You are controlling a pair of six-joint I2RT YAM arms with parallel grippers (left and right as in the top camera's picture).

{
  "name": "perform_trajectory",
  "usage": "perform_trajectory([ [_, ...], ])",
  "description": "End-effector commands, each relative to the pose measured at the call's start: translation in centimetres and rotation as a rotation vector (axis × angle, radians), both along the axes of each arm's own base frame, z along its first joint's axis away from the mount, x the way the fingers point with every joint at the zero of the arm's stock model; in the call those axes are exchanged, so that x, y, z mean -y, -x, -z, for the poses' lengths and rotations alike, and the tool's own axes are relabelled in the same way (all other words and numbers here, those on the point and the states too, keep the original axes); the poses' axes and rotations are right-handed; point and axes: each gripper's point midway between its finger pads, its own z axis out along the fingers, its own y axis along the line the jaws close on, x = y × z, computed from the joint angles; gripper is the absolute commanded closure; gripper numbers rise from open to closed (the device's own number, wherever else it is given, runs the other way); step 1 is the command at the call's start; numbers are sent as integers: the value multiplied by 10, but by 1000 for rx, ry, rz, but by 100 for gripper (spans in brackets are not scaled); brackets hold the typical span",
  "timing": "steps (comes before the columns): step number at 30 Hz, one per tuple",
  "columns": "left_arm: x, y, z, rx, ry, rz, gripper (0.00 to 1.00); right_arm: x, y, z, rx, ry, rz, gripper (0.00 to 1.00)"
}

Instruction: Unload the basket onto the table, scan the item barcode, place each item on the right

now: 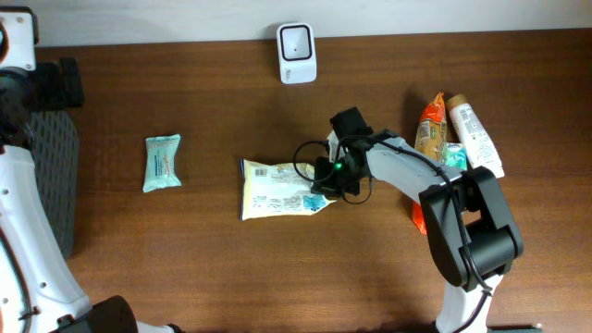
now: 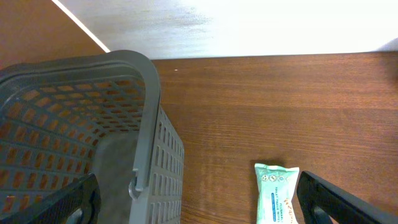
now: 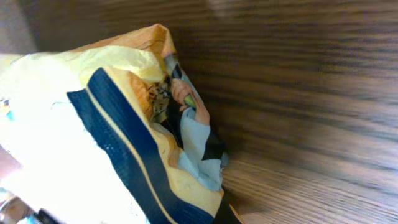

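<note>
As the overhead view shows it, the flat yellow-and-white plastic snack bag point(image 1: 273, 188) lies mid-table point(image 1: 277, 277), well short of the white barcode scanner point(image 1: 296, 53) at the far edge. The right gripper point(image 1: 326, 185) is clamped on the bag's right-hand end.

From the left wrist, the left gripper point(image 2: 199, 202) stands wide and empty beside the grey mesh plastic basket point(image 2: 149, 112), near a small pale-green packet point(image 2: 277, 193).

From the right wrist, bunched film of the bag point(image 3: 124, 124) fills the left half of the frame; the fingers themselves are hidden. It looks light, soft and slick, likely to sag from one end. The sealed end seam seems the firmest hold, leaving the printed faces clear. In the overhead view the barcode sits near the bag's upper-left corner.
</note>
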Motion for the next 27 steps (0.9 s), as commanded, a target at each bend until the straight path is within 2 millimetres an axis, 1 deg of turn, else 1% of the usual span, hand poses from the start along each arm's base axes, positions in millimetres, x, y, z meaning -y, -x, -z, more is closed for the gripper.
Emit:
perform_trajectory([
  [1, 1, 3, -9, 20, -14, 9, 1, -22, 7, -38, 65, -173, -120, 96],
  [2, 1, 3, -9, 20, -14, 9, 1, -25, 7, -58, 103, -233, -148, 96],
  [3, 1, 3, -9, 20, -14, 9, 1, -21, 3, -89, 161, -313, -163, 96],
  [5, 1, 3, -9, 20, -14, 9, 1, -5, -5, -131, 234, -435, -156, 96],
  [6, 1, 3, -9, 20, -14, 9, 1, 9, -9, -155, 278, -515, -147, 96],
  [7, 1, 3, -9, 20, -14, 9, 1, 20, -11, -166, 277, -556, -125, 96],
  [8, 1, 3, -9, 20, -14, 9, 1, 30, -12, -161, 256, -539, -95, 96],
  [9, 1, 3, -9, 20, -14, 9, 1, 40, -9, -147, 217, -470, -64, 96],
  [10, 1, 3, -9, 20, -14, 9, 1, 44, -5, -136, 183, -424, -57, 96],
  [12, 1, 3, -9, 20, -14, 9, 1, 39, 1, -135, 170, -423, -75, 96],
  [13, 1, 3, -9, 20, -14, 9, 1, 36, 2, -139, 172, -451, -84, 96],
  [14, 1, 3, -9, 20, -14, 9, 1, 30, 1, -150, 193, -515, -104, 96],
  [16, 1, 3, -9, 20, -14, 9, 1, 26, -6, -181, 249, -647, -141, 96],
  [17, 1, 3, -9, 20, -14, 9, 1, 27, -11, -206, 288, -716, -159, 96],
  [18, 1, 3, -9, 20, -14, 9, 1, 31, -15, -227, 321, -768, -174, 96],
  [19, 1, 3, -9, 20, -14, 9, 1, 35, -17, -253, 362, -840, -199, 96],
  [21, 1, 3, -9, 20, -14, 9, 1, 53, -20, -296, 449, -919, -224, 96],
  [22, 1, 3, -9, 20, -14, 9, 1, 60, -23, -305, 469, -915, -211, 96],
  [23, 1, 3, -9, 20, -14, 9, 1, 73, -27, -318, 514, -903, -192, 96],
  [24, 1, 3, -9, 20, -14, 9, 1, 80, -29, -323, 536, -895, -181, 96],
  [26, 1, 3, -9, 20, -14, 9, 1, 92, -33, -327, 567, -873, -153, 96],
  [27, 1, 3, -9, 20, -14, 9, 1, 93, -38, -321, 576, -829, -132, 96],
])
